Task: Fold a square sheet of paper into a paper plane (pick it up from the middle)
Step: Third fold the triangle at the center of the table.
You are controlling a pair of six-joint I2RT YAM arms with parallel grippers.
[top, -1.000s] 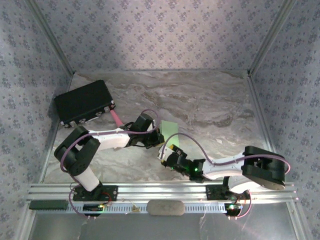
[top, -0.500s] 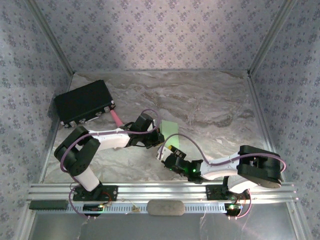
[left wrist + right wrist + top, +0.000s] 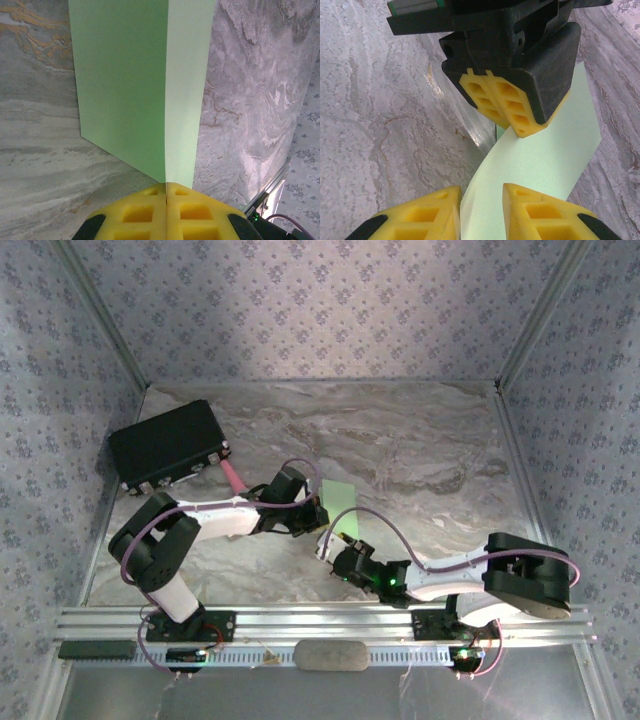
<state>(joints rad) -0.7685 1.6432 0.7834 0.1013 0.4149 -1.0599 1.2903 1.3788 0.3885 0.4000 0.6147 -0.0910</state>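
One black box [image 3: 167, 447] — well apart from paper [image 3: 340, 496]

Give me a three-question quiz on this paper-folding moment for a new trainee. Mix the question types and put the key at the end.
1. True or false: the left gripper is shut on the green paper.
2. In the right wrist view, the right gripper has its jaws: A) clamped flat on the bare table; B) apart, with the paper running between them; C) pressed together with nothing between.
3. In the top view, what sits at the table's far left corner?

Key: 1 true; 2 B; 3 the black box.
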